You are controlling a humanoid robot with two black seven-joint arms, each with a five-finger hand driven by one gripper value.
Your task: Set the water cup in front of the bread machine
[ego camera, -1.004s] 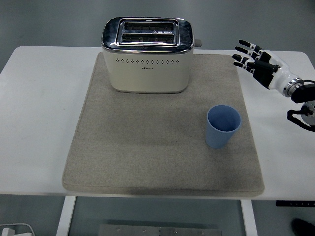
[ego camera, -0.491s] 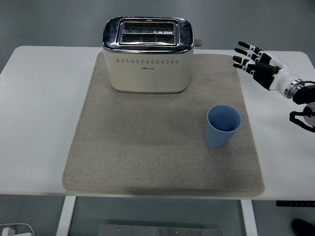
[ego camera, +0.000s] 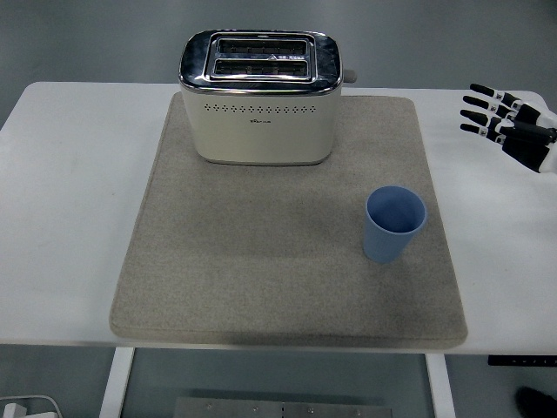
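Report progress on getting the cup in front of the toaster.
Done: nothing yet. The blue cup stands upright on the grey mat, off to the right of the toaster, not in front of it. In hand: nothing; the right hand is at the right edge with fingers spread, well clear of the cup. Left: reach, grasp the cup, carry it leftward to the mat area before the toaster, release.

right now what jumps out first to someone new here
A cream two-slot toaster with a chrome top stands at the far side of a grey mat. A blue cup stands upright near the mat's right edge. The right hand, fingers spread, hovers at the picture's right edge.
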